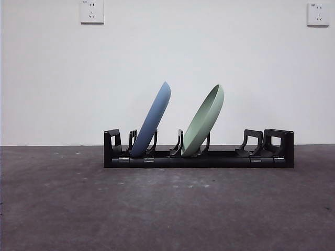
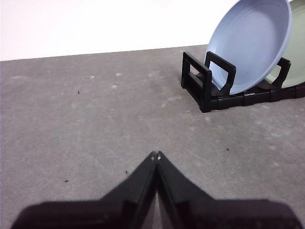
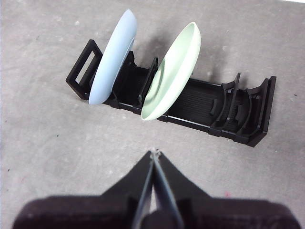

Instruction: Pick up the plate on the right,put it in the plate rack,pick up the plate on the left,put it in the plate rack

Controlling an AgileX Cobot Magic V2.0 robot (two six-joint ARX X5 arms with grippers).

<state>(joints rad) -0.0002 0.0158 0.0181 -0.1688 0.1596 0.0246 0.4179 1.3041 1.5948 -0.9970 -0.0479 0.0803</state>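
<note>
The black plate rack (image 1: 220, 158) lies across the middle of the table, also seen as plate rack (image 2: 209, 95) and plate rack (image 3: 200, 107). A blue plate (image 1: 153, 120) leans in its left slots, and a green plate (image 1: 205, 121) leans in the middle slots; both tilt to the right. They show too as blue plate (image 2: 250, 45), blue plate (image 3: 113, 57) and green plate (image 3: 171, 74). My left gripper (image 2: 156, 155) is shut and empty, off to the rack's left end. My right gripper (image 3: 154, 153) is shut and empty, above and in front of the rack. Neither arm shows in the front view.
The grey table (image 1: 167, 209) runs to a white wall with two sockets (image 1: 91, 11), (image 1: 318, 14). The rack's right slots (image 1: 255, 144) hold nothing.
</note>
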